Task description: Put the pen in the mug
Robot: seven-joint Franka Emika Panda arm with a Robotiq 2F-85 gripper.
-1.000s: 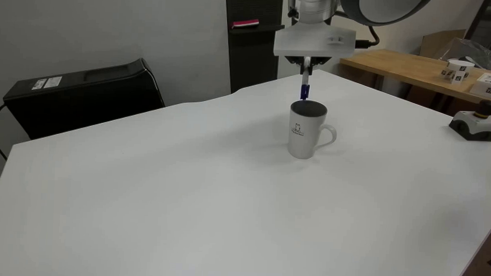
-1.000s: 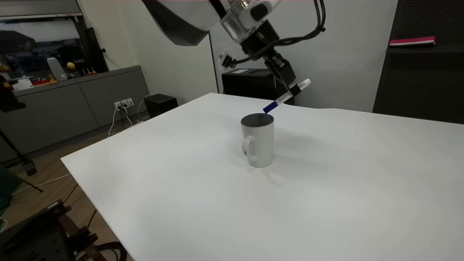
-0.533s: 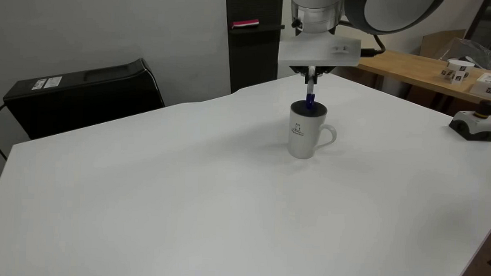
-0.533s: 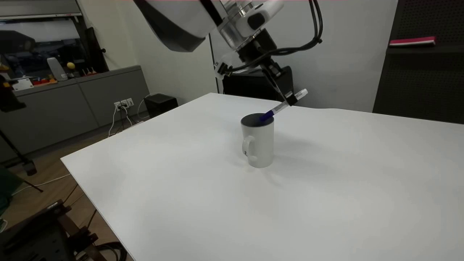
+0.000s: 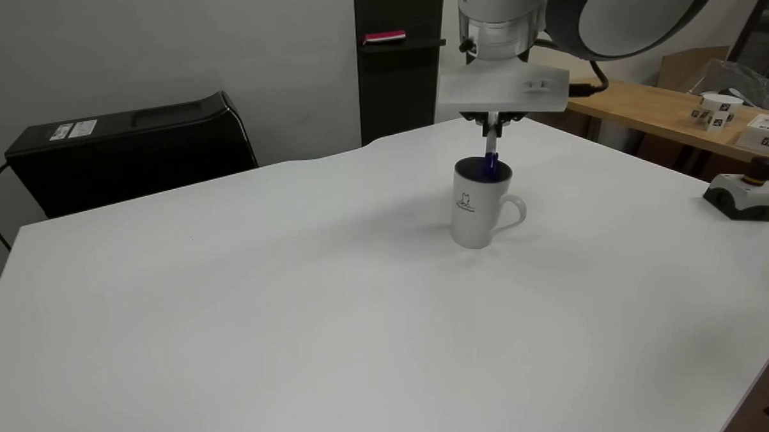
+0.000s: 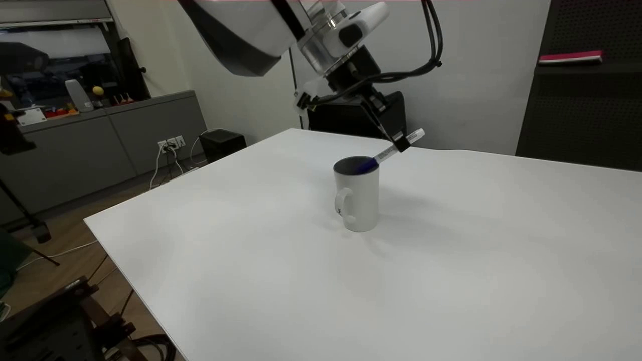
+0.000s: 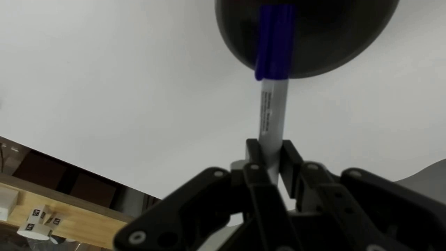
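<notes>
My gripper [image 5: 492, 131] is shut on the pen [image 6: 387, 153], just above the mug. The pen has a whitish body with dark print and a blue capped end. It is tilted, blue end down, and that end reaches inside the mug's mouth. The mug [image 5: 476, 209] is whitish-grey with a dark inside, a handle and a small dark drawing. It stands upright, also in an exterior view [image 6: 358, 200]. In the wrist view the fingertips [image 7: 270, 150] pinch the pen body [image 7: 273, 108] away from the mug's dark inside [image 7: 324, 38]. I cannot tell whether the pen touches the rim.
The mug stands on a white table [image 5: 292, 302]. A black box-shaped device [image 5: 131, 149] is behind the table. A stop button box [image 5: 748, 190] sits at the table's far right in an exterior view. A wooden table [image 5: 619, 99] with marker-covered objects stands beyond.
My gripper has moved down with the pen held. The pen's blue end has gone from just above the rim to inside the mug's mouth. The mug stays in place.
</notes>
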